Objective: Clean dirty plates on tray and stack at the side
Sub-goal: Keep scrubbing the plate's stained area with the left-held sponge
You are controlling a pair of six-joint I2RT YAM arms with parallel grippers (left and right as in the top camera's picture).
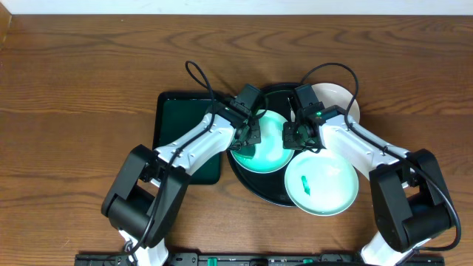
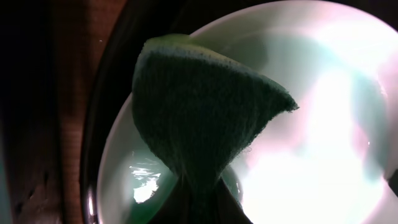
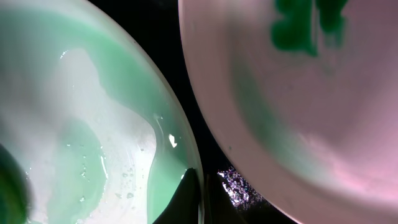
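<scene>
Left gripper: closed, pinching a green sponge; the sponge fans out above the pinch and rests on the wet plate.
Right gripper: fingers closed over the right rim of that same plate.
Wet plate: mint, glossy with liquid, on the left half of the black tray.
Smeared plate: pale, with a small green smear; overhangs the tray's near right rim.
Third plate: white, at the tray's far right edge.
Green tray: rectangular, left of the black one, on the wooden table.
</scene>
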